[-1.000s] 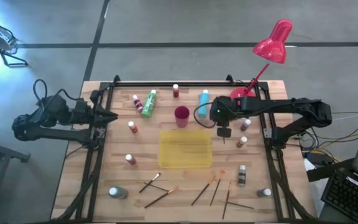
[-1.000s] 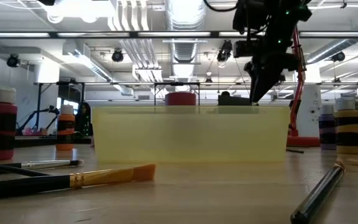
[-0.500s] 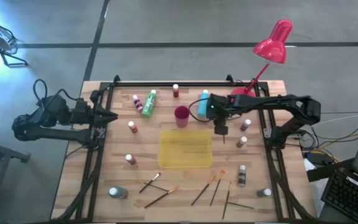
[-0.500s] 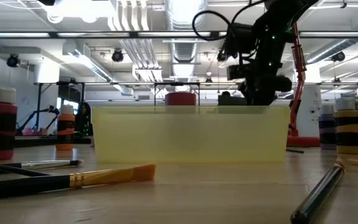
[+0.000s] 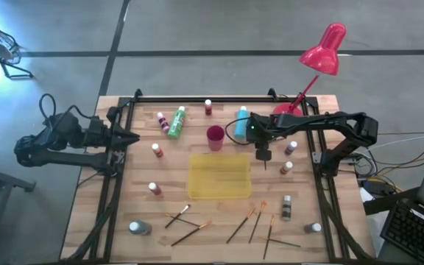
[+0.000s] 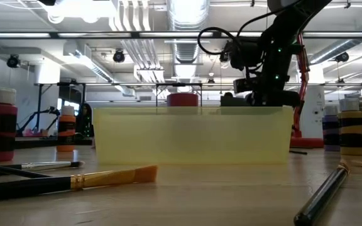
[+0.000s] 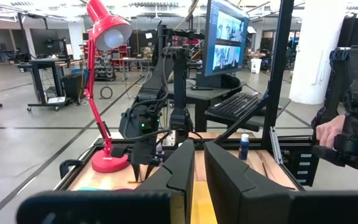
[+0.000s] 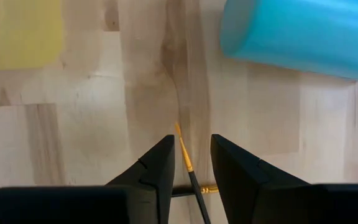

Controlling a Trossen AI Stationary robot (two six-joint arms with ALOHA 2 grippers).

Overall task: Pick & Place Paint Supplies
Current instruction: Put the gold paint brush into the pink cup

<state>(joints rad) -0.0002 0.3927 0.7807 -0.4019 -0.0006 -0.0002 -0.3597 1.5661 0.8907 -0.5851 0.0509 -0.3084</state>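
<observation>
Brushes (image 5: 255, 221) and small paint bottles (image 5: 286, 207) are scattered over the bench (image 5: 160, 180) around a flat yellow tray (image 5: 218, 175). One thin brush (image 8: 189, 167) with an orange tip is seen lying on the wood between the fingers of the right claw (image 8: 190, 163), which is lowered just beside the tray's right edge, near a light blue bottle (image 5: 241, 124); its fingers are held slightly apart, with nothing gripped. The left claw (image 5: 126, 138) is parked at the bench's left edge, nearly closed and empty.
</observation>
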